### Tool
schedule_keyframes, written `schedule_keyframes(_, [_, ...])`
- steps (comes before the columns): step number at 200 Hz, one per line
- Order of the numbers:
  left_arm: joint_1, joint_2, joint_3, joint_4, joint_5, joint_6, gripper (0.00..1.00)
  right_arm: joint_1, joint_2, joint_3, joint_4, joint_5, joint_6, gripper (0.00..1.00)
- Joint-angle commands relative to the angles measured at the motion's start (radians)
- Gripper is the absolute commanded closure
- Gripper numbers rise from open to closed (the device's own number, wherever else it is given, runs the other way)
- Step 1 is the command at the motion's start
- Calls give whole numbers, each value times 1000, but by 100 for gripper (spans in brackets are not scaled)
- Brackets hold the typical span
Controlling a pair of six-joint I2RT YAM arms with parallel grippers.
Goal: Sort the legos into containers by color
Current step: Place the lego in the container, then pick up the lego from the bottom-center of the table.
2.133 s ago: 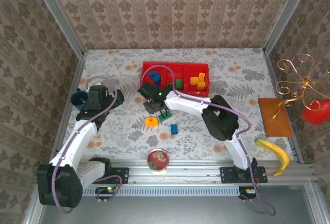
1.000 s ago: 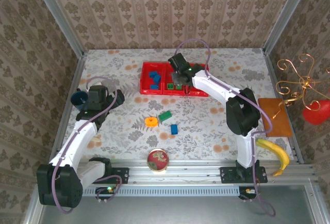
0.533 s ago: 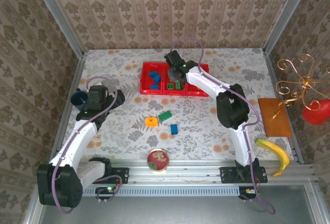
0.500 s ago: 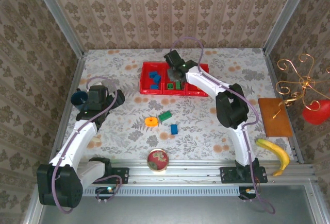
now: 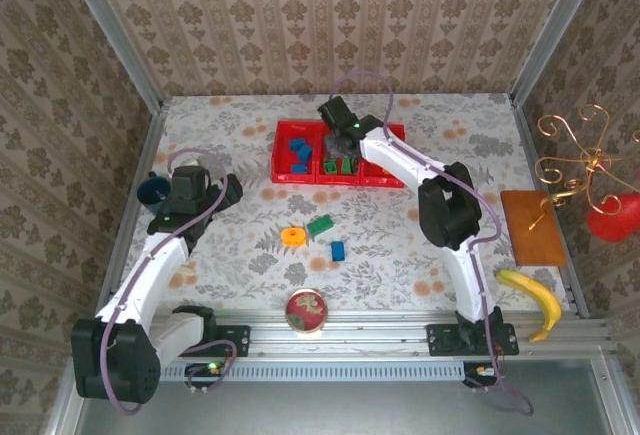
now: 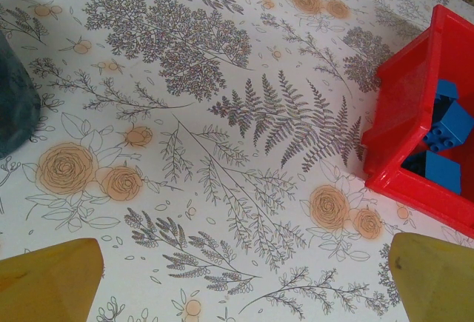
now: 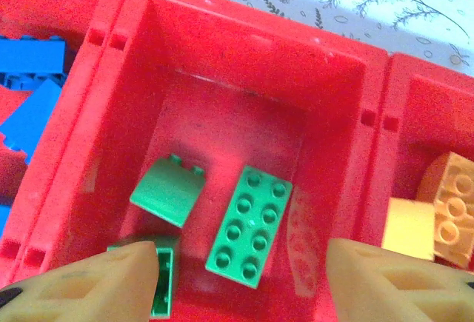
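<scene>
Green legos (image 7: 250, 226) are settled in the red tray's (image 7: 244, 33) middle compartment; the right gripper (image 7: 241, 272), spread wide and empty, is best raised straight up.

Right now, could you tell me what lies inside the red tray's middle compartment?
A flat green plate, a sloped green block and a third green block, partly covered by a finger of the right gripper.

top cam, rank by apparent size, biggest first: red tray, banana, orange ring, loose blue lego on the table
1. red tray
2. banana
3. orange ring
4. loose blue lego
The last two are close; the ring looks slightly bigger.
</scene>
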Motion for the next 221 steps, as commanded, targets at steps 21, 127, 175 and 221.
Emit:
schedule_keyframes(21, [9, 0, 23, -24, 8, -2, 0, 38, -207, -157, -14, 27, 54, 34])
schedule_keyframes(127, [10, -10, 18, -10, 16, 0, 0, 219, -565, -670, -66, -24, 404, 25])
schedule_keyframes(175, [10, 6, 21, 1, 24, -4, 0, 314, -565, -725, -101, -74, 518, 19])
schedule_keyframes(221, [10, 11, 21, 0, 25, -7, 0, 369, -502, -725, -93, -135, 551, 17])
